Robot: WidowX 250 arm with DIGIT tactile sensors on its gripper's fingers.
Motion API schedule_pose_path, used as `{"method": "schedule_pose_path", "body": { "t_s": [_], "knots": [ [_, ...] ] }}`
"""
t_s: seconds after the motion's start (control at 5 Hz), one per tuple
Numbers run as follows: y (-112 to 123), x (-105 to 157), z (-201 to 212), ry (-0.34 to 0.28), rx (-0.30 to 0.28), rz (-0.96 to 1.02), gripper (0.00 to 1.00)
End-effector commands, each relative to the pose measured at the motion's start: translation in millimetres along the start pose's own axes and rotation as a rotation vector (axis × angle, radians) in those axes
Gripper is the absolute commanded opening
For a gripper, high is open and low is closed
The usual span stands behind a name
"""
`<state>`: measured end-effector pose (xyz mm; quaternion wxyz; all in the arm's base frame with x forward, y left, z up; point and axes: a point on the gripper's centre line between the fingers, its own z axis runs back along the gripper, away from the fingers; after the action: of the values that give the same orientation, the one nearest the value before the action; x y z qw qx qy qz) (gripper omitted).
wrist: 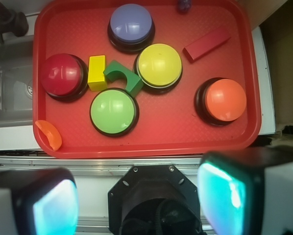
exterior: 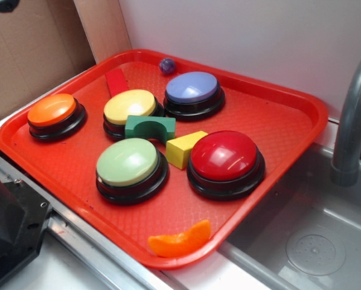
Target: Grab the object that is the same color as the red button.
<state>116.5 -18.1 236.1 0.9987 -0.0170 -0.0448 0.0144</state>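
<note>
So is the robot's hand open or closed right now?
Open. In the wrist view the hand has its two fingers set wide apart at the bottom edge, nothing between them, well short of the red block.

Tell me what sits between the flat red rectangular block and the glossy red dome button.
The yellow dome button, green arch block and yellow block lie between the red block and red button, clearest in the wrist view.

Pincer (wrist: 139, 196): pale blocky fingers (wrist: 48, 205) with glowing cyan pads
</note>
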Motion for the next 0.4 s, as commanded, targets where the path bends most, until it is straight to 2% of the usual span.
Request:
{"method": "schedule_pose_path", "body": {
  "t_s": [0.0,0.2],
  "knots": [
    [0.0,0.0,0.0,0.000,0.000,0.000,1.00],
    [8.8,11.6,-8.6,-0.017,-0.058,0.171,1.00]
  ]
}}
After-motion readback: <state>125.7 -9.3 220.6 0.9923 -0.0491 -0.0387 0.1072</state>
